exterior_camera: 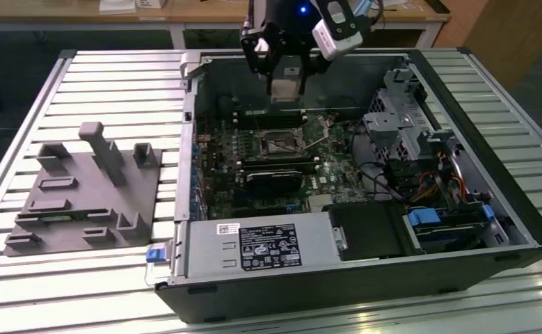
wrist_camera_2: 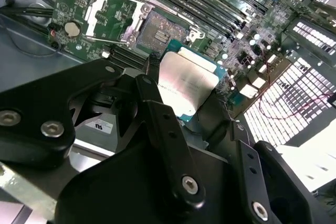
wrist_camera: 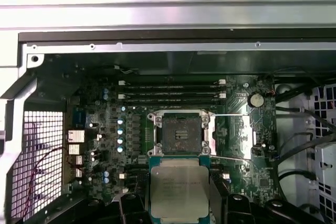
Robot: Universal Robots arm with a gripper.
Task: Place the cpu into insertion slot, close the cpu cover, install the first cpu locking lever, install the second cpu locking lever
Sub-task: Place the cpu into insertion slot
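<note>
Currently the gripper (exterior_camera: pixel 284 90) is clamped on the cpu (wrist_camera: pixel 178 188). The chip is held over the motherboard (wrist_camera: pixel 105 129) near the open socket (wrist_camera: pixel 178 134), metal top facing the wrist cameras, edges parallel to the socket's. Near-square — no clear long axis. The cpu cover (wrist_camera_2: pixel 113 17) is flipped open.

End effector (exterior_camera: pixel 287 90) pointing straight down, clamped tight on cpu (wrist_camera: pixel 178 188) edges.
</note>
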